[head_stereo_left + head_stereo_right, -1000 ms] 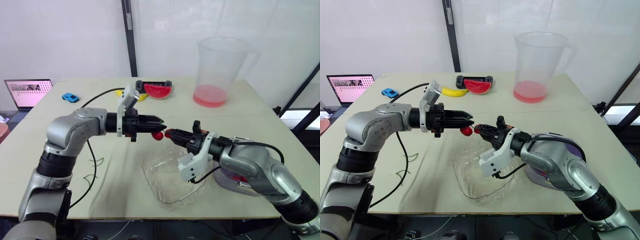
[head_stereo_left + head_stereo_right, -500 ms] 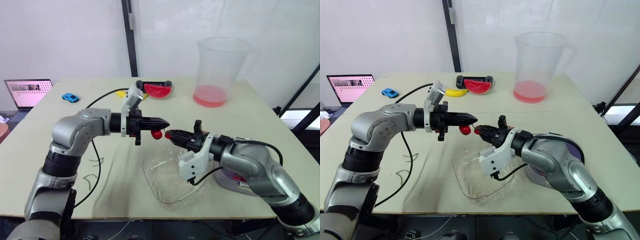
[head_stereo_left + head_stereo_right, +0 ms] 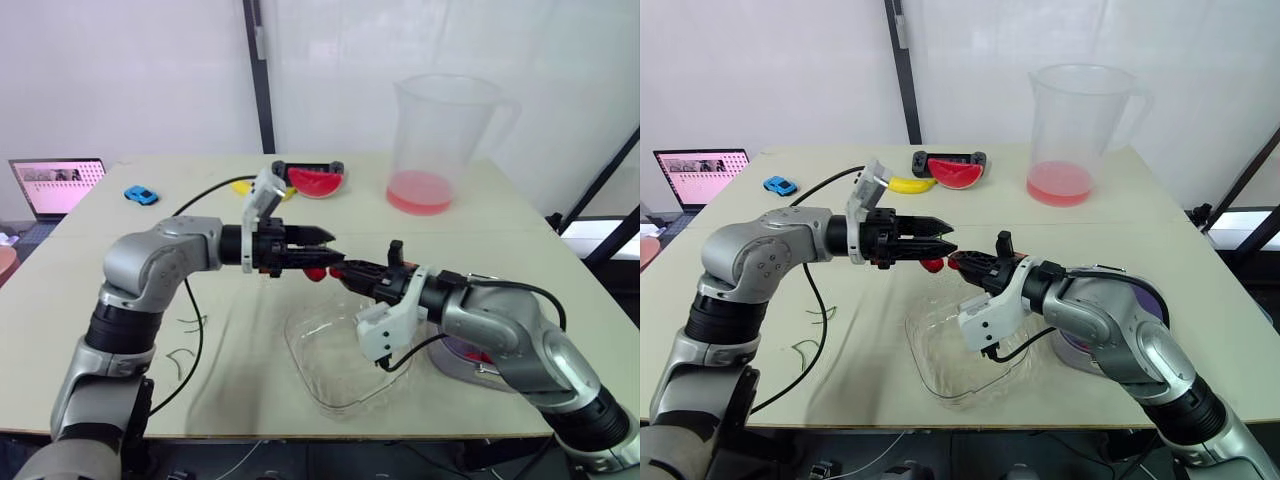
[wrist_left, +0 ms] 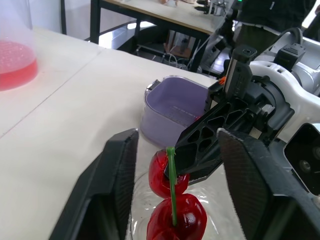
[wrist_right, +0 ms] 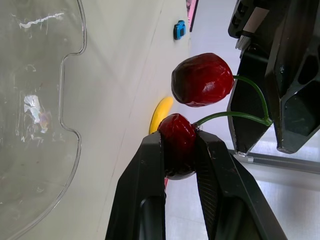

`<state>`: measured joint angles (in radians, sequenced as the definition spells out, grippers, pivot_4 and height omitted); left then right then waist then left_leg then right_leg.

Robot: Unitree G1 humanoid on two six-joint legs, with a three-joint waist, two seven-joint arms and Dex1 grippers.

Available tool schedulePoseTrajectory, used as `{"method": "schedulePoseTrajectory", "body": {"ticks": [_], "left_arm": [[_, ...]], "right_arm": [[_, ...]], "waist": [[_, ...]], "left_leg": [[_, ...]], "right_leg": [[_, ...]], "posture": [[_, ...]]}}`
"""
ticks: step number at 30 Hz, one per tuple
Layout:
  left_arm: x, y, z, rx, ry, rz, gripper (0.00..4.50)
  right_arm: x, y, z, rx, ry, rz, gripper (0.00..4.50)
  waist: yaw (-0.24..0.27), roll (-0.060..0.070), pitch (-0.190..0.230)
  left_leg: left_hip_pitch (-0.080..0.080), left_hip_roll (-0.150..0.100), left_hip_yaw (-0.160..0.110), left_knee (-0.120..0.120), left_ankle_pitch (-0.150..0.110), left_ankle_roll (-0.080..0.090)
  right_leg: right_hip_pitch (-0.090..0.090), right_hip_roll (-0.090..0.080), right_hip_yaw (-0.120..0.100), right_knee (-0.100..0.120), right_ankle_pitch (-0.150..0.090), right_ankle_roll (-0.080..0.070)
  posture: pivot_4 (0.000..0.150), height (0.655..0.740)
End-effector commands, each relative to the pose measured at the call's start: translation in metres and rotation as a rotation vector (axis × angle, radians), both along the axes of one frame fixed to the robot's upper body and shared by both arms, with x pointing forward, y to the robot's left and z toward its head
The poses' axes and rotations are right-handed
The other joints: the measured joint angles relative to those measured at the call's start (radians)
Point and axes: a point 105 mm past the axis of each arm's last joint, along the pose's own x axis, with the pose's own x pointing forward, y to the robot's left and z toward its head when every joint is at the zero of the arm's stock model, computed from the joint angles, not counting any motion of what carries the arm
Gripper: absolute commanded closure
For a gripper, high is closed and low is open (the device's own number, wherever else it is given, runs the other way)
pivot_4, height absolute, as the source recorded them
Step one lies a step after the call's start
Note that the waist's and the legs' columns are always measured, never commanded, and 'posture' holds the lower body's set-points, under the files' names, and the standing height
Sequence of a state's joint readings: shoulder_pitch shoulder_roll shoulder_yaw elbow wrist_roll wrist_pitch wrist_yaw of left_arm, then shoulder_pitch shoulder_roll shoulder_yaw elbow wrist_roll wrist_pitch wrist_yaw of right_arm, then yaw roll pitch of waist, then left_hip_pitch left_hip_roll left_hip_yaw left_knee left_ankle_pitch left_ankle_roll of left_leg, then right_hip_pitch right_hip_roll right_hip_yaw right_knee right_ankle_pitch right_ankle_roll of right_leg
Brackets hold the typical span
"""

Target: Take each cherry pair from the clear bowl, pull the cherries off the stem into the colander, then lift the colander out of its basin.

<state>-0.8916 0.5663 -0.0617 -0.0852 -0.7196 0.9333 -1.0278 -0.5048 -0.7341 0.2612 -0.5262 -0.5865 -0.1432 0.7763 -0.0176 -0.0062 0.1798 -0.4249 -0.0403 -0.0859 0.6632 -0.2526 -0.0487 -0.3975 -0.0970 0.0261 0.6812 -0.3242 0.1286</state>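
Cherry pair (image 3: 318, 271) mid-air at frame centre, above far rim of clear bowl (image 3: 300, 352). Right tool (image 5: 179, 144) clenched on one cherry. Change: left tool (image 4: 175, 145), pinched to a point half a second ago, now spread wide, stem untouched between its fingers. Judgement: regrip pending; cherries still joined, not over purple basin (image 4: 172, 107).

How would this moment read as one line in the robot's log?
left gripper: open around cherry pair | right gripper: shut on cherry | position: over clear bowl
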Motion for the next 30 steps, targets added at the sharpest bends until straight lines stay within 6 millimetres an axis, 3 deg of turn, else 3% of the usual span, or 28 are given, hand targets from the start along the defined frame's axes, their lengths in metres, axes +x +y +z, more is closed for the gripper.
{"method": "schedulePoseTrajectory", "body": {"ticks": [1, 3, 5, 7, 9, 10, 19, 22, 25, 27, 28, 30], "left_arm": [[-0.008, -0.002, 0.015, -0.007, -0.064, -0.029, 1.80], [-0.007, -0.002, 0.016, -0.010, -0.060, -0.026, 1.80], [-0.006, -0.002, 0.017, -0.015, -0.057, -0.022, 2.31], [-0.006, -0.002, 0.017, -0.027, -0.055, -0.025, 2.96], [-0.006, -0.001, 0.014, -0.019, -0.052, -0.028, 4.25], [-0.006, -0.001, 0.014, -0.017, -0.050, -0.028, 4.45], [0.003, 0.006, 0.009, -0.002, -0.054, 0.014, 4.45], [0.005, 0.007, 0.008, 0.002, -0.054, 0.017, 4.50], [0.005, 0.007, 0.008, 0.002, -0.061, 0.011, 4.50], [0.005, 0.007, 0.010, -0.008, -0.067, 0.004, 4.50], [0.004, 0.006, 0.012, -0.014, -0.071, -0.002, 4.50], [0.001, 0.005, 0.014, -0.030, -0.077, -0.025, 4.50]], "right_arm": [[-0.005, 0.001, 0.009, 0.016, -0.040, 0.013, 3.81], [-0.004, 0.001, 0.009, 0.013, -0.038, 0.011, 3.81], [-0.004, 0.001, 0.009, 0.010, -0.037, 0.010, 3.81], [-0.004, 0.001, 0.009, 0.008, -0.039, 0.009, 3.81], [-0.004, 0.001, 0.009, 0.007, -0.039, 0.009, 3.81], [-0.004, 0.000, 0.008, 0.007, -0.038, 0.008, 3.81], [-0.004, -0.005, 0.010, 0.071, 0.032, -0.011, 3.81], [-0.003, -0.010, 0.017, 0.107, 0.044, -0.011, 2.73], [-0.006, -0.013, 0.027, 0.154, 0.080, 0.002, 1.23], [-0.008, -0.023, 0.042, 0.335, 0.285, -0.027, 0.27], [-0.011, -0.033, 0.050, 0.402, 0.431, -0.035, 0.06], [-0.019, -0.050, 0.065, 0.496, 0.684, -0.046, 0.06]], "waist": [[0.000, 0.000, 0.000], [0.000, 0.000, 0.000], [0.000, 0.000, 0.000], [0.000, 0.000, 0.000], [-0.001, 0.000, 0.000], [-0.001, 0.000, 0.000], [0.000, 0.000, 0.000], [0.001, 0.000, 0.000], [0.000, 0.000, 0.000], [0.001, 0.000, 0.000], [0.000, 0.000, 0.000], [0.001, 0.000, 0.000]], "left_leg": [[0.000, 0.000, 0.000, 0.000, 0.000, 0.000], [0.000, 0.000, 0.000, 0.000, 0.000, 0.000], [0.000, 0.000, 0.000, 0.000, 0.000, 0.000], [0.000, 0.000, 0.000, 0.000, 0.000, 0.000], [0.000, 0.000, 0.000, 0.000, 0.000, 0.000], [0.000, 0.000, 0.000, 0.000, 0.000, 0.000], [0.000, 0.000, 0.000, 0.000, 0.000, 0.000], [0.000, 0.000, 0.000, 0.000, 0.000, 0.000], [0.000, 0.000, 0.000, 0.000, 0.000, 0.000], [0.000, 0.000, 0.000, 0.000, 0.000, 0.000], [0.000, 0.001, 0.000, 0.000, 0.000, 0.000], [0.000, 0.002, -0.001, 0.001, 0.000, 0.000]], "right_leg": [[0.000, 0.000, 0.000, 0.000, 0.000, 0.000], [0.000, 0.000, 0.000, 0.000, 0.000, 0.000], [0.000, 0.000, 0.000, 0.000, 0.000, 0.000], [0.000, 0.000, 0.000, 0.000, 0.000, 0.000], [0.000, 0.000, 0.000, 0.000, 0.000, 0.000], [0.000, 0.000, 0.000, 0.000, 0.000, 0.000], [0.000, 0.000, 0.000, 0.000, 0.000, 0.000], [0.000, 0.000, 0.000, 0.000, 0.000, 0.000], [0.000, 0.000, 0.000, 0.000, 0.000, 0.000], [0.000, 0.000, 0.000, 0.000, 0.000, 0.000], [0.000, 0.000, 0.000, 0.000, 0.000, 0.000], [0.001, 0.000, 0.000, 0.000, 0.000, 0.000]], "posture": [[0.150, 0.7400], [0.150, 0.7400], [0.150, 0.7400], [0.150, 0.7400], [0.150, 0.7400], [0.150, 0.7400], [0.150, 0.7400], [0.150, 0.7400], [0.150, 0.7400], [0.150, 0.7400], [0.150, 0.7400], [0.150, 0.7400]]}}
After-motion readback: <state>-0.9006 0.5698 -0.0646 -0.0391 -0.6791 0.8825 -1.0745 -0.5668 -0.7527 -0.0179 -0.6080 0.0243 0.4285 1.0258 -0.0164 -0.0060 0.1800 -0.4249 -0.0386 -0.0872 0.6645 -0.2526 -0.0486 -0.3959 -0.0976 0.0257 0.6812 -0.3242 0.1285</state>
